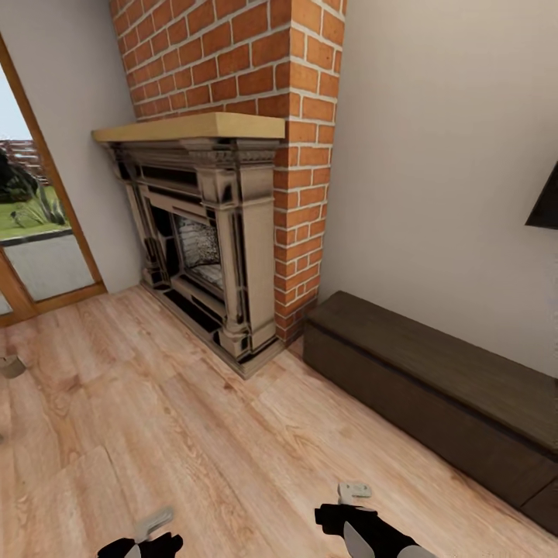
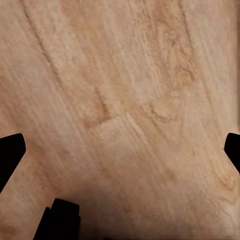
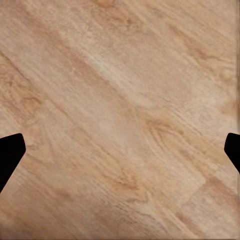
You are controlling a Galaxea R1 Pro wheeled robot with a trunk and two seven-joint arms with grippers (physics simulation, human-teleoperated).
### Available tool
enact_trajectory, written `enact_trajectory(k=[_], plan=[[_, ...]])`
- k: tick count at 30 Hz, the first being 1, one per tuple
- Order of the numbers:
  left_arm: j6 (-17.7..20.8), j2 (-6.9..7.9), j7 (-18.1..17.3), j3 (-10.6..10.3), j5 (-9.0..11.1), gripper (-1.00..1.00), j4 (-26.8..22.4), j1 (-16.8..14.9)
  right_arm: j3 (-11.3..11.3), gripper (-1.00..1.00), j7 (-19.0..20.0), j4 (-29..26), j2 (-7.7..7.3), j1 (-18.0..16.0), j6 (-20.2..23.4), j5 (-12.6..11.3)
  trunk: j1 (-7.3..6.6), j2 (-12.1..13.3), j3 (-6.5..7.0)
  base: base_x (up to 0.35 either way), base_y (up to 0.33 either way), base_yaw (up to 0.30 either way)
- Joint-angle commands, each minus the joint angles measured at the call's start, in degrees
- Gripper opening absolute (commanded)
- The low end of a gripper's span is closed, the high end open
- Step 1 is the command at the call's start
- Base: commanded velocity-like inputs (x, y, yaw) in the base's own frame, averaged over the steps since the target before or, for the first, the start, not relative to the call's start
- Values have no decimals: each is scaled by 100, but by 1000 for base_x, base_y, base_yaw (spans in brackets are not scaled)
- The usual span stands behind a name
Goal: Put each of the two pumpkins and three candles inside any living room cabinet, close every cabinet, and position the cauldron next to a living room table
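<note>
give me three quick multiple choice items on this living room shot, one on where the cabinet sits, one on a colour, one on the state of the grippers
1. Where is the cabinet relative to the fireplace in the head view?
A. to its right, along the wall
B. to its left, by the glass door
C. on top of the mantel

2. What colour is the chimney above the mantel?
A. grey stone
B. red-orange brick
C. white plaster

3. How do the left gripper and right gripper stand?
A. both shut on pumpkins
B. one holds a candle
C. both open and empty over the floor

Key: 1 A, the dark unit lies right of the brick column; 2 B, brick courses show; 3 C, fingertips sit at each wrist view's edges with bare wood between.
</note>
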Motion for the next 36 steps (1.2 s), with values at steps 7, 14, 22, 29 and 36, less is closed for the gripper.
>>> enact_trajectory(k=[7,14,22,29,36], plan=[[40,-1,-2,33,12,100,-13,1,49,100,-36,-12,-3,-1,31,-48,0,-2,-54,11,3,-198],[40,5,-2,33,15,100,-13,1,43,100,-36,-12,-4,-1,23,-56,0,-2,-104,0,1,-198],[40,8,-2,33,19,100,-13,1,37,100,-44,-12,-8,-4,22,-105,0,-2,-154,0,140,-210],[40,9,-2,34,19,100,-13,1,17,100,-66,-20,-12,-1,30,-120,0,-2,-166,12,211,-264],[40,10,-2,33,19,100,-13,1,-2,100,-86,-27,-35,-4,55,-142,0,-2,-167,116,202,-278]])
